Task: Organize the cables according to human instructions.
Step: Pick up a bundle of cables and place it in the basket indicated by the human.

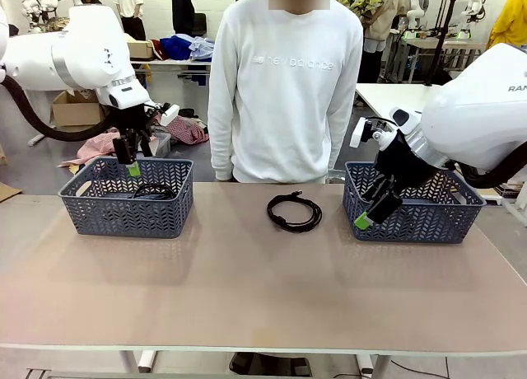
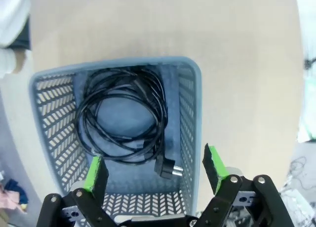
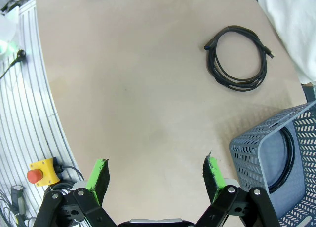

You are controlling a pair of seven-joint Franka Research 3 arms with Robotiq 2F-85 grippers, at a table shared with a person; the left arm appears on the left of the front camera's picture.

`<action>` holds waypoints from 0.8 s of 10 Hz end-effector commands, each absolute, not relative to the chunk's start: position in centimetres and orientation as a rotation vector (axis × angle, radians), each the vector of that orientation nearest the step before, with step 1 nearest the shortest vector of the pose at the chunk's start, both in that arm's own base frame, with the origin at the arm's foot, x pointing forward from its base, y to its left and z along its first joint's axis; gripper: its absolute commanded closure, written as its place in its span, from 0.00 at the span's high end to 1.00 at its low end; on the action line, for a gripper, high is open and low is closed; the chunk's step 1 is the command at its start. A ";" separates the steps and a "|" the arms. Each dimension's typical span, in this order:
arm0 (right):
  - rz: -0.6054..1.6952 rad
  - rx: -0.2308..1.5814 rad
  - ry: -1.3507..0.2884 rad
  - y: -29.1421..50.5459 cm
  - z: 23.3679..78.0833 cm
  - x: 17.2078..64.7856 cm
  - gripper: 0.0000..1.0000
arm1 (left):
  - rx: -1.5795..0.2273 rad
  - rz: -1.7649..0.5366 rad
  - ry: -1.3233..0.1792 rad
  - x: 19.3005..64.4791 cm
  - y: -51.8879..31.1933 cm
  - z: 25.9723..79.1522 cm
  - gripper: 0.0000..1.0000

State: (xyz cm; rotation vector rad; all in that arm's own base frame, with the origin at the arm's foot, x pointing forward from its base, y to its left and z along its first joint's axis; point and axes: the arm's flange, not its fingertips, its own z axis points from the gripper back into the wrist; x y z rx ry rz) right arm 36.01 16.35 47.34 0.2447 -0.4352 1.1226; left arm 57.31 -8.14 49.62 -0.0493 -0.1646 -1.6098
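One coiled black cable (image 1: 294, 212) (image 3: 238, 57) lies on the table between the two baskets, in front of the person. Another coiled cable (image 2: 122, 118) (image 1: 154, 190), its plug end showing, rests inside the left basket (image 1: 127, 198) (image 2: 192, 133). A third cable (image 3: 288, 155) curves inside the right basket (image 1: 413, 204) (image 3: 256, 153). My left gripper (image 1: 128, 158) (image 2: 154, 170) hangs open above the left basket, holding nothing. Over the front left corner of the right basket, my right gripper (image 1: 375, 208) (image 3: 157, 175) is open and empty above bare tabletop.
The person (image 1: 284, 82) stands at the far edge of the table, arms down. A red emergency stop button (image 3: 39, 172) sits off the table's edge in the right wrist view. The near half of the tabletop (image 1: 247, 297) is bare.
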 end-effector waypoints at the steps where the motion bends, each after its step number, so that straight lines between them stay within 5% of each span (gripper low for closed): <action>1: 1.121 0.243 -0.433 16.5 47.5 36.1 1.00 | -0.068 -1.489 -0.251 55.3 -9.7 49.4 1.00; 8: 1.121 0.243 -0.433 16.5 47.5 36.1 1.00 | -0.196 -1.402 -0.423 45.2 -17.2 47.7 1.00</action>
